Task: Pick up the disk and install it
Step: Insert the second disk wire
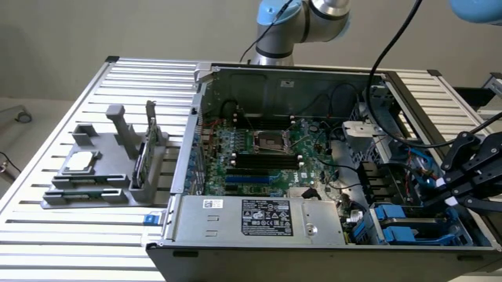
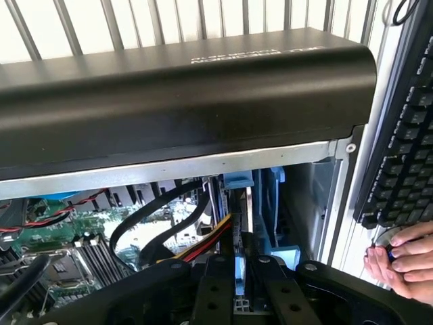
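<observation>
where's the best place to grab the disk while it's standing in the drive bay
Probably the disk's narrow upper edge, pinched across its flat faces from above the open case. It stands on edge beside blue carriers, so only that edge looks free; the gripper grips there.

cables (image 1: 408, 144) and case wall (image 1: 439, 117) crowd the drive bay (image 1: 408, 226).

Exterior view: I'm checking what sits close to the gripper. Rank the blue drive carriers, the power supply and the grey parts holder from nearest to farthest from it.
1. Blue drive carriers: just below the gripper, at the case's right.
2. Power supply: case front, middle.
3. Grey parts holder: on the table, far left.
</observation>
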Action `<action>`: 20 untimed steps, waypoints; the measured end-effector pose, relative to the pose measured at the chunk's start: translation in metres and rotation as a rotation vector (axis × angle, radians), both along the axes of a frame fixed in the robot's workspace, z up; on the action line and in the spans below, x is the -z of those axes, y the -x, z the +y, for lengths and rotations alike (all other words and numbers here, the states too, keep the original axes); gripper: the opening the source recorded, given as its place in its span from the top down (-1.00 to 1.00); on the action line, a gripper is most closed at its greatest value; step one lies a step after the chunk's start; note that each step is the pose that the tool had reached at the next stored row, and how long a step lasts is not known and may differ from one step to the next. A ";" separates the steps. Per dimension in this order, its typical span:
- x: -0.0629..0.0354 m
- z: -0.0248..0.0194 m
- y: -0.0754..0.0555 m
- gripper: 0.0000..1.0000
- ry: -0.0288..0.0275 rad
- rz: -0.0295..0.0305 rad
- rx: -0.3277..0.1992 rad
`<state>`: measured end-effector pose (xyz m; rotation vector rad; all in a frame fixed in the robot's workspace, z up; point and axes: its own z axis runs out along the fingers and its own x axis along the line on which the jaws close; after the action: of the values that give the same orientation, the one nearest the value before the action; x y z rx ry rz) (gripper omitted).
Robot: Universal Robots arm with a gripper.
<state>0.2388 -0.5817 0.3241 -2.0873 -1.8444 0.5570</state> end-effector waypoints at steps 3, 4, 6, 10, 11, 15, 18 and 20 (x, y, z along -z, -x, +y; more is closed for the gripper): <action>0.0000 0.0007 0.000 0.68 -0.0002 0.0003 -0.013; 0.0000 0.0011 0.000 0.68 -0.0001 0.0004 -0.017; -0.0001 0.0025 0.000 0.68 -0.0001 0.0007 -0.023; -0.0002 0.0047 0.000 0.68 -0.0004 0.0010 -0.033; -0.0002 0.0047 0.000 0.68 -0.0010 0.0010 -0.037; -0.0002 0.0047 -0.001 0.68 -0.0035 0.0010 -0.052; -0.0002 0.0048 -0.001 0.68 -0.0050 0.0009 -0.064; -0.0002 0.0050 -0.001 0.68 -0.0067 0.0009 -0.073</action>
<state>0.2397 -0.5768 0.3243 -2.0221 -1.9256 0.5685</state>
